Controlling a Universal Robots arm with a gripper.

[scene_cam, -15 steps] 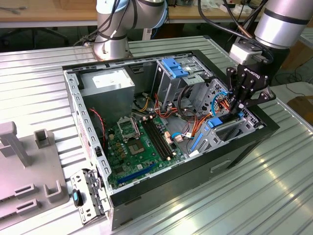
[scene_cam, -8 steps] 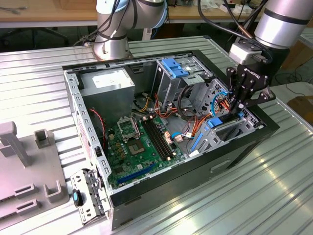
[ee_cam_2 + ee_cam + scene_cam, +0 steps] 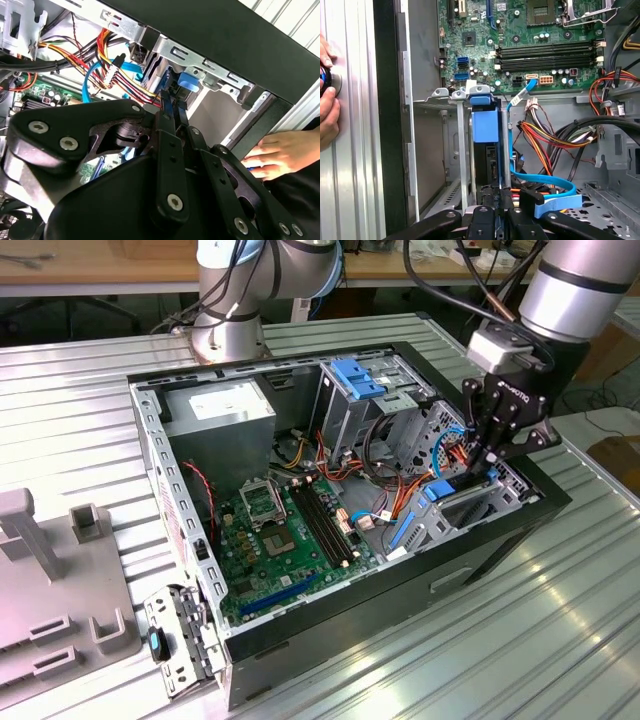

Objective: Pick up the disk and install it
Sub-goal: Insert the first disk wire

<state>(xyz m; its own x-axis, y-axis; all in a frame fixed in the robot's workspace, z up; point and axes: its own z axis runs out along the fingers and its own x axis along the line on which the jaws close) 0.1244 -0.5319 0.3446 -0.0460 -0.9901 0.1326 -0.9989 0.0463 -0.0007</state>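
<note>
The gripper (image 3: pixel 487 462) reaches down into the open computer case (image 3: pixel 500 530) at the exterior view's right, its fingers (image 3: pixel 492 210) pressed together on the edge of the disk (image 3: pixel 485 150) — a dark slab with a bright blue caddy rail. The disk stands on edge in the drive bay (image 3: pixel 462 150) just inside the case's side wall, beside a bundle of coloured wires (image 3: pixel 545 140) and a light blue flat cable (image 3: pixel 545 180). Beyond lies the green motherboard (image 3: pixel 290 540); a blue bracket (image 3: pixel 358 377) tops the grey drive cage further back. In both wrist views a person's hand (image 3: pixel 280 155) rests on the ribbed metal table (image 3: pixel 520 640) outside the case.
</note>
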